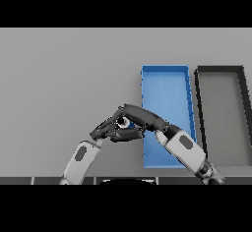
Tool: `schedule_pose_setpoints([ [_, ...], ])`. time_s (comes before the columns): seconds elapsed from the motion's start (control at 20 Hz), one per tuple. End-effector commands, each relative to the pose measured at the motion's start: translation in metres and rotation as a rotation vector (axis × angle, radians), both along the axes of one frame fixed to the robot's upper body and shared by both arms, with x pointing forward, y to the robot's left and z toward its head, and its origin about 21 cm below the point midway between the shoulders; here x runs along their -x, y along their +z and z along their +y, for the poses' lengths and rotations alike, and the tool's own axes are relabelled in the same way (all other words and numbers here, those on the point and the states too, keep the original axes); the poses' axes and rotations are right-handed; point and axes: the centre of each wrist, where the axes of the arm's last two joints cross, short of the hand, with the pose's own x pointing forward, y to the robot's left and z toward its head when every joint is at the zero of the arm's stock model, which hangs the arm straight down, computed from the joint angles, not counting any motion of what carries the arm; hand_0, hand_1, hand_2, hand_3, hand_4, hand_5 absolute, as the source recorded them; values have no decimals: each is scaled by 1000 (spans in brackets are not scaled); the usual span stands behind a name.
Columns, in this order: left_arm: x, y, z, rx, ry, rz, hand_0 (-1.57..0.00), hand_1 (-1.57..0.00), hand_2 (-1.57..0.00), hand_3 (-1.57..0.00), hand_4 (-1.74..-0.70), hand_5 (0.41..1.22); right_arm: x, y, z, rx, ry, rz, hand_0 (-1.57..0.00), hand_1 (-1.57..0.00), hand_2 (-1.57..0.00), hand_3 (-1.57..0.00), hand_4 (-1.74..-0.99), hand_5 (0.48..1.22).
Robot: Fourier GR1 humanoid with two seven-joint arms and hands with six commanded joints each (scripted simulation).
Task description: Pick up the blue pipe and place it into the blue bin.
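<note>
At the left of the scene, the left robot hand [101,131] sits low over the grey surface [69,78], its fingers reaching rightward towards the other hand; whether they are curled or straight I cannot tell. Just right of it, the right robot hand [133,120] reaches across from the right side, its dark fingers curled round the blue pipe [125,123], of which only a small blue and white end shows between thumb and fingers. The two hands are very close, perhaps touching, with the pipe between them and just left of the bin's near left wall.

Right of the gripping hand lies the blue bin [165,69], long and open-topped, its floor partly covered by the right forearm. Further right, just beside it, stands a black bin [220,69].

Judging by this, the pipe is grasped and the carry to the bin is the step in hand. To do it well, the right hand should keep its grip firm, lift enough to clear the bin's left wall, travel rightward until the pipe is over the bin's floor, and only then let go. The left hand should draw away first so it does not snag the pipe.
</note>
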Motion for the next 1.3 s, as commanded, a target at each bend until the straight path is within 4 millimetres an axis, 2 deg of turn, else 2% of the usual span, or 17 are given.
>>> schedule_pose_setpoints([
  [0.0, -2, 1, 0, -15, 14, 10, -244, -224, -216, -195, -1017, 848, -1, 3, 2, -1, 1, -16, -1568, -1568, -1569, -1566, -1740, 1217],
  [0.1, 1, 0, 0, 0, 17, 26, -156, -143, -138, -124, -980, 704, 0, 1, 2, -2, 0, -16, -1569, -1569, -1569, -1568, -1740, 1218],
  [0.2, 1, -2, 3, -2, 34, 69, -100, -91, -88, -79, -969, 603, -3, 0, 2, 2, -4, -11, -1570, -1570, -1570, -1569, -1740, 1219],
  [0.4, -1, -5, 1, -36, 56, 58, -40, -37, -35, -32, -938, 495, -4, 2, -1, -85, 15, 37, -1571, -1571, -1571, -1570, -1741, 1220],
  [0.6, 1, -5, 0, -39, 50, 59, -16, -14, -14, -12, -913, 470, -8, 31, -4, -160, 21, 125, -1571, -1571, -1571, -1571, -1741, 1221],
  [0.75, 2, -6, 1, -61, 53, 73, -8, -7, -7, -6, -907, 450, -16, 69, -9, -208, 46, 132, -1571, -1571, -1571, -1571, -1741, 1221],
  [0.9, -1, -3, -1, -51, 51, 82, -3, -3, -3, -3, -906, 437, -34, 112, -18, -279, 67, 89, -1571, -1571, -1571, -1571, -1741, 1221],
  [1.05, 2, -3, 4, -57, 61, 87, -1, -1, -1, -1, -902, 432, -45, 146, -38, -350, -89, 3, -1571, -1571, -1571, -1571, -1741, 1221],
  [1.15, 3, -2, 5, -67, 58, 84, 0, 0, 0, 0, -892, 428, -59, 159, -51, -343, -198, -13, -1571, -1571, -1571, -1571, -1741, 1221],
  [1.25, 2, -2, 6, -71, 52, 86, 0, 0, 0, 0, -890, 421, -80, 156, -67, -337, -295, 18, -1571, -1571, -1571, -1571, -1741, 1221],
])
